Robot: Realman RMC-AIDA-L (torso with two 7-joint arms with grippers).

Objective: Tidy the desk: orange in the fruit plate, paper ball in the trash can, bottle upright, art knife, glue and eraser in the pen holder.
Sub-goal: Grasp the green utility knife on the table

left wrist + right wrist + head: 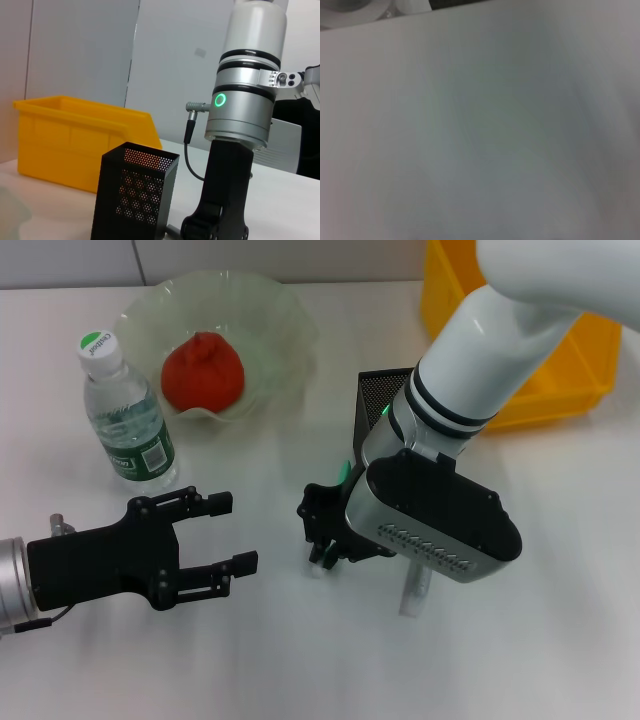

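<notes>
The orange [203,371] lies in the pale-green fruit plate [285,315] at the back left. Beside the plate the bottle [125,410] stands upright. My left gripper [228,533] hovers open and empty over the front left of the desk [300,660]. At mid-desk my right gripper [318,527] sits low over the art knife [319,566], whose green end and white tip stick out on either side. Under the right wrist lies the grey glue [414,592]. Behind it stands the black mesh pen holder [378,392] [135,195]. The paper ball and eraser are out of view.
The yellow trash can [560,365] [75,140] stands at the back right, just past the pen holder. My right arm [245,100] rises steeply over the middle of the desk. The right wrist view holds mostly bare white tabletop.
</notes>
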